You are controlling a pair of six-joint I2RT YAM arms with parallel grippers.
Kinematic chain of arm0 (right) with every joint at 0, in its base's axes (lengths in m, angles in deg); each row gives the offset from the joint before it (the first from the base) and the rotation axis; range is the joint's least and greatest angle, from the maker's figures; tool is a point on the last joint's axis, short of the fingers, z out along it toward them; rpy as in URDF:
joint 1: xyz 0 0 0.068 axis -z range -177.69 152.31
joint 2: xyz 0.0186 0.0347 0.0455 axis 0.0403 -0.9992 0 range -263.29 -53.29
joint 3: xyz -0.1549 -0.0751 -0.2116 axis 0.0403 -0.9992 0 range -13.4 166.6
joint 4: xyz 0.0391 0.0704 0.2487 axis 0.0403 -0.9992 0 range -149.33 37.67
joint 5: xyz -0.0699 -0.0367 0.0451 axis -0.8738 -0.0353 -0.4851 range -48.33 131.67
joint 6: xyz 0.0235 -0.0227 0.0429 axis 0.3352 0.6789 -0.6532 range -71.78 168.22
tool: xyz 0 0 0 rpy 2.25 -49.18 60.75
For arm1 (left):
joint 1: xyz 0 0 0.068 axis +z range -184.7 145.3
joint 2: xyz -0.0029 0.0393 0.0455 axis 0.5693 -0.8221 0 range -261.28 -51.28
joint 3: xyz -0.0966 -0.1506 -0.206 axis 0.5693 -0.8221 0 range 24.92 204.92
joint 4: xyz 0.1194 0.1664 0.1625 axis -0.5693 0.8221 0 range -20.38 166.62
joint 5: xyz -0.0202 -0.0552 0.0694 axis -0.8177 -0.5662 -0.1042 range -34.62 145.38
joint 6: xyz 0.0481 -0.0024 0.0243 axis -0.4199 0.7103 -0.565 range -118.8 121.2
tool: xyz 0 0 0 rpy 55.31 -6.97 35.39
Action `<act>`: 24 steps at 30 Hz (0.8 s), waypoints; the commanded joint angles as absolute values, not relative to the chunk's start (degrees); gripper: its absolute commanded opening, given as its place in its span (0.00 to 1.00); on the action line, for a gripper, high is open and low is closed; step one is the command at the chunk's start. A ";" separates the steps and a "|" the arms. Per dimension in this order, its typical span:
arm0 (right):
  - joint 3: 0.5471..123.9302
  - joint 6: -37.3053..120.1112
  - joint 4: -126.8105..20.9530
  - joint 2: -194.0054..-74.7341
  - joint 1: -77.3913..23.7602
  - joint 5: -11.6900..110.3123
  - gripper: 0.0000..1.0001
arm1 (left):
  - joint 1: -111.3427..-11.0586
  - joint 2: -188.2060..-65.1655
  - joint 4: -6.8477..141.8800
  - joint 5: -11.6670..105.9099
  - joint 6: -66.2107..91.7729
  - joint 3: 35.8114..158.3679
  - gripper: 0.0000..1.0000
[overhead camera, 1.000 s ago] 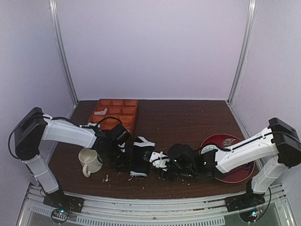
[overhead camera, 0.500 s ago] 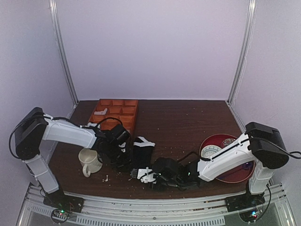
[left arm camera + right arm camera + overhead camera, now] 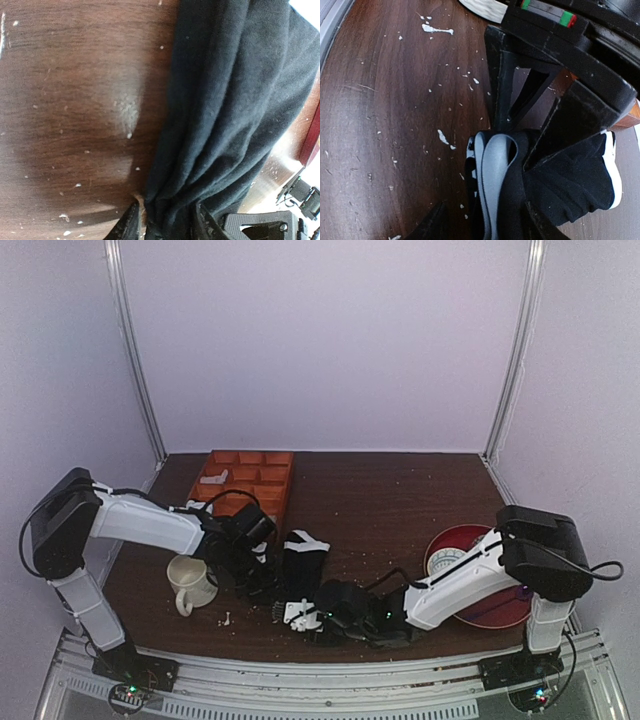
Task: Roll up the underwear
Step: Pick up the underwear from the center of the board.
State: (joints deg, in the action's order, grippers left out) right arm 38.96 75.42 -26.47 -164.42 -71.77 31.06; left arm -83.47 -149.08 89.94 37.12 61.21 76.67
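A black brief (image 3: 300, 565) with white edging lies stretched on the brown table, front centre. My left gripper (image 3: 256, 570) is at its left side. In the left wrist view its fingers pinch bunched black fabric (image 3: 220, 110), so the left gripper (image 3: 167, 225) is shut on it. My right gripper (image 3: 308, 616) is low at the front edge, open around a black waistband with white lettering (image 3: 297, 612). In the right wrist view the folded waistband (image 3: 495, 165) sits between the right gripper's (image 3: 487, 225) fingers. The waistband belongs to the same brief.
A cream mug (image 3: 190, 580) stands left of my left gripper. An orange compartment tray (image 3: 262, 480) holding a small white cloth (image 3: 212, 478) is at the back left. A red bowl (image 3: 505, 615) sits at the right under my right arm. White crumbs dot the table.
My right gripper has moved left and toward the front edge, to the lettered waistband. The left arm and the stretched brief have stayed put.
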 commanded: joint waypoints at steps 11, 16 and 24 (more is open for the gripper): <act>40.87 76.46 -25.13 -169.30 -71.63 26.35 0.34 | -82.52 -148.51 90.89 37.11 60.73 75.06 0.50; 41.32 75.64 -26.09 -170.06 -71.20 25.28 0.31 | -82.45 -148.12 90.89 37.08 60.70 74.76 0.50; 43.81 75.27 -30.56 -171.39 -71.16 24.44 0.08 | -82.42 -148.04 90.80 36.72 60.54 74.67 0.50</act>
State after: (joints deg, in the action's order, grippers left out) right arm 42.98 76.31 -25.09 -169.36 -71.60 26.03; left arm -82.99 -148.62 89.35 36.27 61.19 75.92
